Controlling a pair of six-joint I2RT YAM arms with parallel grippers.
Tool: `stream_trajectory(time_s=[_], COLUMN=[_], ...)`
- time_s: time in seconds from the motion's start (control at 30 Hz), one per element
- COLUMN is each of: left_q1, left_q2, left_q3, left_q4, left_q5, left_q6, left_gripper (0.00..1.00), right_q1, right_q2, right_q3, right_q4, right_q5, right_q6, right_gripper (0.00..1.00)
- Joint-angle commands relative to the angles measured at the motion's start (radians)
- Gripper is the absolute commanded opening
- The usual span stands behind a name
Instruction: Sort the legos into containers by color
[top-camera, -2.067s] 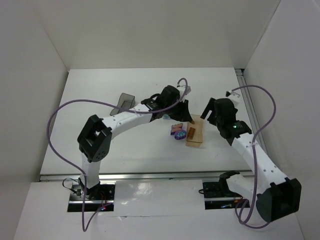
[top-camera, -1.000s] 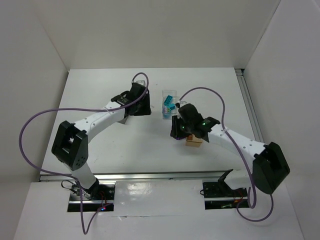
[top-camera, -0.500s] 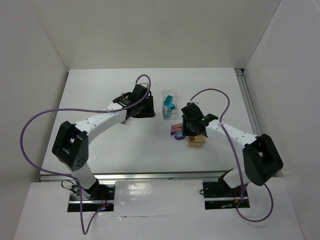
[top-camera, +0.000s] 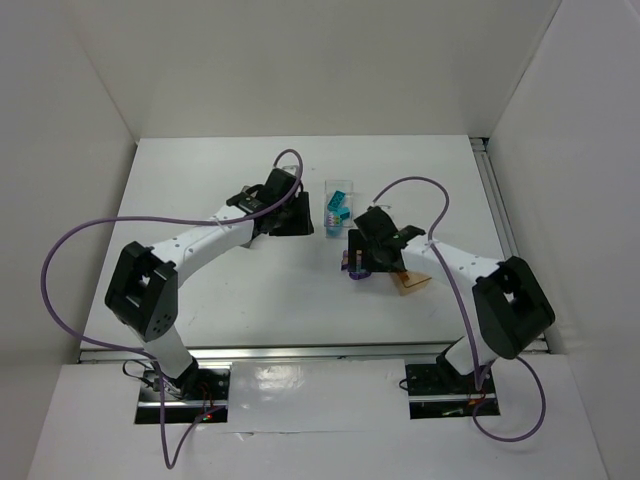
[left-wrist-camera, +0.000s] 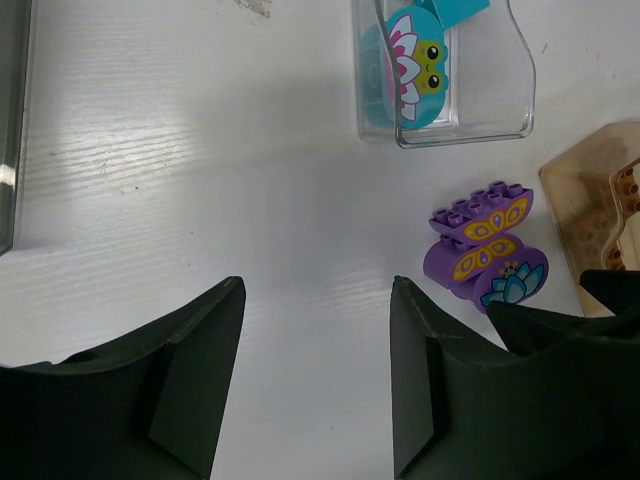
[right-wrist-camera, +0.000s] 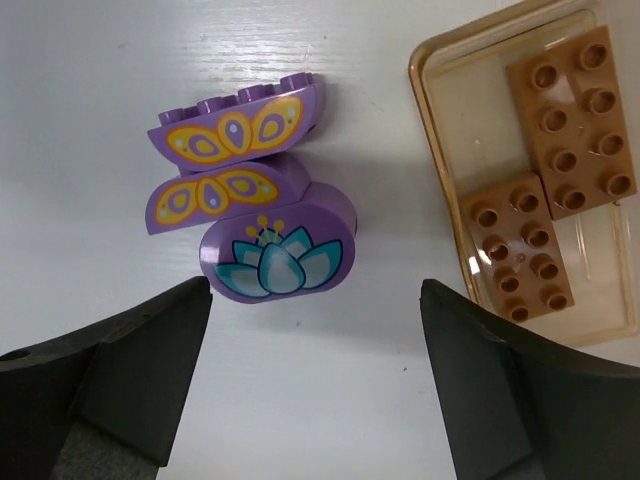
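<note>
The purple legos (right-wrist-camera: 250, 195) lay on the bare bench (right-wrist-camera: 120, 60), outside every container. Two wing-printed bricks were set side by side, with a rounded lotus brick (right-wrist-camera: 278, 258) touching the lower one. The right gripper (right-wrist-camera: 312, 300) was poised over them, its jaws spread wide and nothing held.

In the right wrist view the cluster lay just ahead of the gap between the fingers, shifted toward the finger at the left of that view, the lotus brick nearest. The wing bricks' long axes ran nearly parallel to the line joining the fingers, slightly tilted. A closing was therefore judged likely to meet their short ends unless the wrist were turned.

The orange bin (right-wrist-camera: 445, 120) stood just beside the cluster, apart from it, with two orange bricks (right-wrist-camera: 570, 120) inside. The left gripper (left-wrist-camera: 315, 300), likewise wide and empty, was placed over bare bench between the dark grey bin (left-wrist-camera: 10, 120) and the clear bin (left-wrist-camera: 490, 90), in which teal legos (left-wrist-camera: 405, 65) lay. The purple cluster lay off to the right of that view, so the right arm was judged the nearer.
</note>
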Motion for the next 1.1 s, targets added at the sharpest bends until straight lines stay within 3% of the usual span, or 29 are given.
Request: stream_trajectory(time_s=[0.0, 0.23, 0.47, 0.7, 0.77, 0.83, 1.07], left_q1=[0.001, 0.001, 0.001, 0.001, 0.012, 0.041, 0.073], left_q2=[0.008, 0.008, 0.019, 0.028, 0.028, 0.019, 0.0], left_q3=[0.012, 0.003, 0.003, 0.003, 0.003, -0.019, -0.028], left_q4=[0.025, 0.025, 0.025, 0.025, 0.025, 0.036, 0.073], left_q5=[0.016, 0.016, 0.016, 0.034, 0.062, 0.096, 0.257], left_q6=[0.008, 0.017, 0.017, 0.035, 0.036, 0.045, 0.089], left_gripper=[0.65, 0.65, 0.65, 0.68, 0.69, 0.71, 0.73], right_q1=[0.007, 0.007, 0.007, 0.025, 0.025, 0.025, 0.025], right_q2=[0.05, 0.158, 0.167, 0.176, 0.176, 0.176, 0.167], right_q3=[0.073, 0.117, 0.074, 0.054, 0.054, 0.043, 0.0], right_q4=[0.036, 0.057, 0.1, 0.152, 0.153, 0.153, 0.196], right_q5=[-0.004, -0.037, -0.048, -0.059, -0.071, -0.08, -0.114], right_q6=[-0.031, -0.084, -0.105, -0.123, -0.133, -0.133, -0.142], right_gripper=[0.93, 0.93, 0.9, 0.69, 0.69, 0.8, 0.79])
